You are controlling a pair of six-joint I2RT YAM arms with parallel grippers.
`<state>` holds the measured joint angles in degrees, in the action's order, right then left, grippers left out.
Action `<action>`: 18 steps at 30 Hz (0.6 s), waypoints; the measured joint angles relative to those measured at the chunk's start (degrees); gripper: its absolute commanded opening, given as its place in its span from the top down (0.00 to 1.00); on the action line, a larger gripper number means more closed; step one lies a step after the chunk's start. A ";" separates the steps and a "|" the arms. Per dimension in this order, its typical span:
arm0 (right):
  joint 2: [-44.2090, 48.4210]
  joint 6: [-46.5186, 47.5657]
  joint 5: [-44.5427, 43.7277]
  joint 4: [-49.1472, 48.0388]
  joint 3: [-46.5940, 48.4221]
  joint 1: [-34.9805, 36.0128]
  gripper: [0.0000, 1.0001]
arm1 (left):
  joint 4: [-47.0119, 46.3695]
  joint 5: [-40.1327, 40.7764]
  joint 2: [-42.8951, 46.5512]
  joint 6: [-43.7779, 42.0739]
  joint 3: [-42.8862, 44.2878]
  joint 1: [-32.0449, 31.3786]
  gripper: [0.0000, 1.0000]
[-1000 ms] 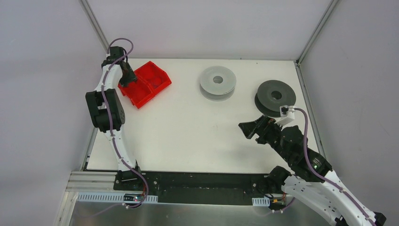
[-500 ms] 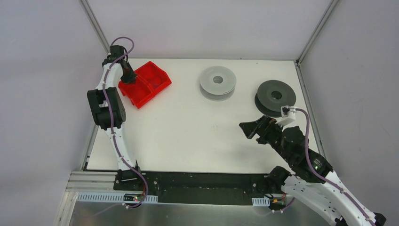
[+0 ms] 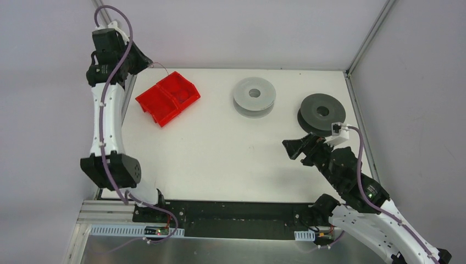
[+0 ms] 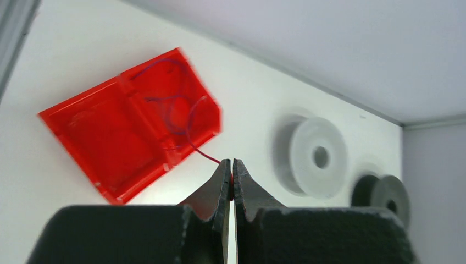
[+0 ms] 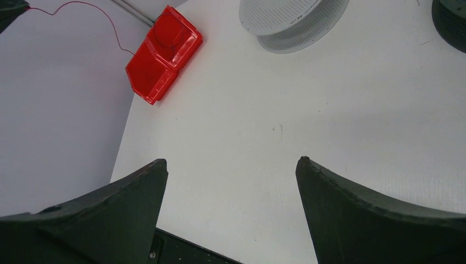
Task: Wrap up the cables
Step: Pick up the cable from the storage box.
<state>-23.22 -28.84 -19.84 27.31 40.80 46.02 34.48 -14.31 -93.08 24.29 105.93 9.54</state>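
**Pinching a cable end high over the table's far-left corner**

Seen from above, the left claw (image 3: 148, 61) is raised over the far-left corner of the table (image 3: 220, 159), its jaws pressed together on the end of a cable (image 3: 159, 65). The thin strand runs from the tips down and rightward to the far rim of the red bin (image 3: 167, 98), which sits near that corner. A light spool (image 3: 254, 96) lies near the far edge's middle and a dark spool (image 3: 321, 113) lies close to the right edge. The right claw (image 3: 287, 148) hangs in front of the dark spool with its jaws spread wide and nothing between them.

From the left wrist, the left claw (image 4: 231, 168) is fully closed, and the cable (image 4: 206, 155) comes out at its tips. Its long axis slants up and left into the bin (image 4: 110, 143), ending in loose curls in the compartment nearer the light spool (image 4: 313, 157). The dark spool (image 4: 384, 198) lies beyond it.

From the right wrist, the right claw (image 5: 232, 160) stands wide open over bare table (image 5: 247, 110), gripping nothing. At the top left, the cable (image 5: 82, 4) arcs from the left claw (image 5: 16, 7) and drops to the bin (image 5: 165, 52). The light spool (image 5: 291, 16) and the edge of the dark spool (image 5: 450, 22) show along the top.
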 measured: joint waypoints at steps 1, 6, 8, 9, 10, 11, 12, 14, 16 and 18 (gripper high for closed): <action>-0.31 0.20 -0.33 -0.07 0.48 0.00 0.09 | -0.13 -1.31 2.51 0.48 0.26 -0.76 1.00; -2.23 0.83 -0.76 -0.42 2.64 0.00 0.09 | -0.61 -7.41 11.28 1.92 0.48 -8.59 1.00; -2.95 0.83 -0.70 -0.90 2.93 0.00 0.09 | -0.61 -9.57 13.25 2.21 0.46 -12.57 1.00; -3.32 0.87 -0.48 -1.27 2.93 0.00 0.09 | -0.59 -10.84 14.10 2.43 0.39 -15.10 1.00; -3.67 1.03 -0.13 -1.55 2.93 0.00 0.09 | -0.57 -12.26 14.91 2.75 0.26 -17.59 1.00; -3.91 1.25 0.44 -1.84 2.93 0.00 0.09 | -0.57 -13.53 15.54 3.10 0.17 -19.98 1.00; -4.13 1.88 1.36 -2.54 2.91 0.00 0.08 | -0.57 -14.67 15.91 3.43 0.09 -21.92 1.00; -4.35 4.09 3.63 -5.33 2.73 0.00 0.07 | -0.81 -17.73 16.68 4.81 -0.28 -26.29 1.00; -4.39 6.64 5.60 -8.92 2.43 0.00 0.07 | -1.75 -20.15 17.40 6.60 -1.38 -30.21 1.00; -4.92 9.60 7.80 -13.00 2.40 0.00 0.07 | -3.37 -22.08 17.73 8.79 -2.29 -34.01 1.00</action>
<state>-28.14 -19.25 -12.03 14.31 43.20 46.02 31.11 -36.38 -75.35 33.08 103.63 -24.47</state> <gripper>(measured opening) 0.929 0.003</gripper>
